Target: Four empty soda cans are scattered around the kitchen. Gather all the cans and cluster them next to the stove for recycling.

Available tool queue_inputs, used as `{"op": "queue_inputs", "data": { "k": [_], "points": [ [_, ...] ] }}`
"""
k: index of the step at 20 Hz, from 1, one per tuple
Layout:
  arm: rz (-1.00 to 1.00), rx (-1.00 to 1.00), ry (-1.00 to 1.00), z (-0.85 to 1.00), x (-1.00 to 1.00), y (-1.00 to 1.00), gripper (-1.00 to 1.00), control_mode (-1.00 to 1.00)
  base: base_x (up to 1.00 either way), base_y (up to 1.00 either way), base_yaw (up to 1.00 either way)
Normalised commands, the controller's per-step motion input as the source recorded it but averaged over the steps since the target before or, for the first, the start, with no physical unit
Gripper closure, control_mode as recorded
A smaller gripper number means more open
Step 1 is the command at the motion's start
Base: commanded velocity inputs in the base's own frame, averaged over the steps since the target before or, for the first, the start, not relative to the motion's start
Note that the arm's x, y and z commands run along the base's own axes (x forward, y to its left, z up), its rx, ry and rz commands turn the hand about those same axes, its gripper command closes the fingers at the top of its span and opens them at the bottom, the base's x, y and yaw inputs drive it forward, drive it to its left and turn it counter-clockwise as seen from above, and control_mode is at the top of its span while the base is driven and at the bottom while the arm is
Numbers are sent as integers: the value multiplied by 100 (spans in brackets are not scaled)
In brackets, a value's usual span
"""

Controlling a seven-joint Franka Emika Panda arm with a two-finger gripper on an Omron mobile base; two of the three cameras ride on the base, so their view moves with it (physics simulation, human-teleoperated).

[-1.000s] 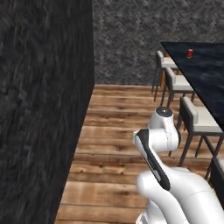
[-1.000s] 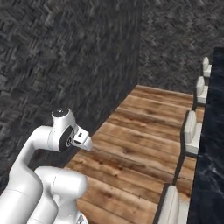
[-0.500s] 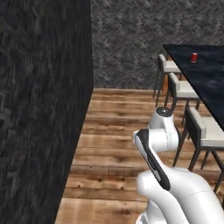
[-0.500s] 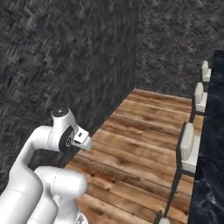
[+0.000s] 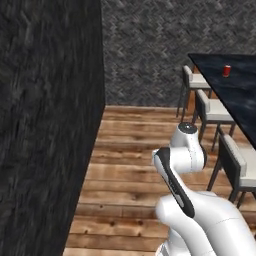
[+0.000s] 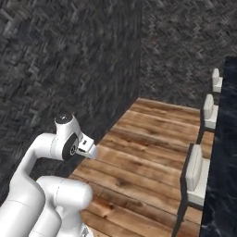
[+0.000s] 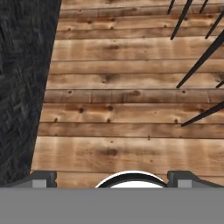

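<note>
Closer now — red soda can (image 5: pixel 226 70) on dark table (image 5: pixel 235 87).

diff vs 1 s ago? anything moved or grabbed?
The base drove; both base views shifted whole, so the camera moved, not the things. In the left base view the red soda can on the dark table and the chairs sit further right and lower in the frame. Nothing was grabbed or released. The arm keeps the same folded pose, and the can stays upright on the table.
</note>
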Motion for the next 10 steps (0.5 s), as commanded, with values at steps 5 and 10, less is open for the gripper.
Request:
{"op": "queue_inputs", "data": {
  "k": [5,10],
  "points": [
    [0,0,0,0,0,0,-100,100,61,0,-4],
    [0,0,0,0,0,0,-100,100,63,0,-1]
  ]
}}
